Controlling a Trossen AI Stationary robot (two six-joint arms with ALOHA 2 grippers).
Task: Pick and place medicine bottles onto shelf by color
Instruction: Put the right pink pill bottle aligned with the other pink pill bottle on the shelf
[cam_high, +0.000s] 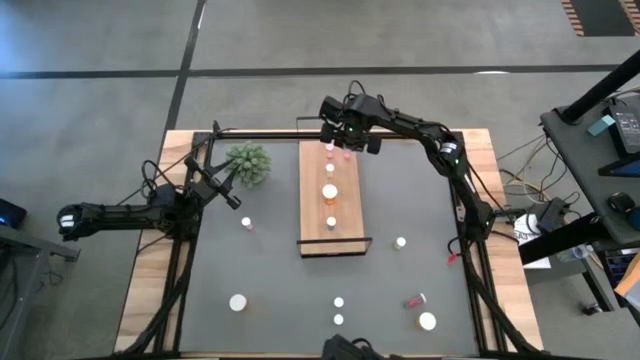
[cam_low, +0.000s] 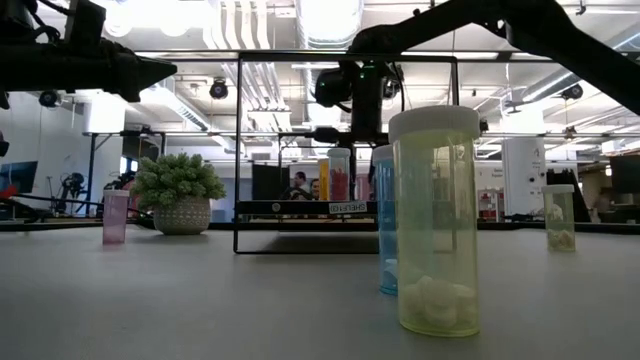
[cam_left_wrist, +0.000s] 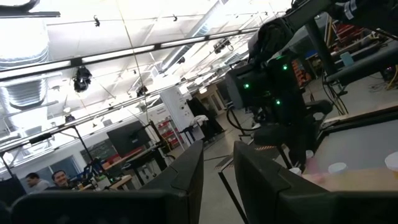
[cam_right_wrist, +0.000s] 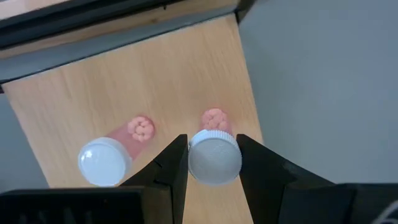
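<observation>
Pink bottle (cam_right_wrist: 214, 149) stands upright, cap up, long axis vertical, pinched between your right gripper (cam_right_wrist: 212, 163) fingers at the shelf's (cam_high: 312, 200) far end, beside another pink one (cam_right_wrist: 112, 155), so colours group. Left gripper (cam_left_wrist: 217, 177), slightly spread, idles near the plant (cam_high: 248, 163).

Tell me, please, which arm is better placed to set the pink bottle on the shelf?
Right. Its gripper already has its fingers around the pink bottle above the shelf, beside another pink bottle. The left gripper waits by the plant.
</observation>
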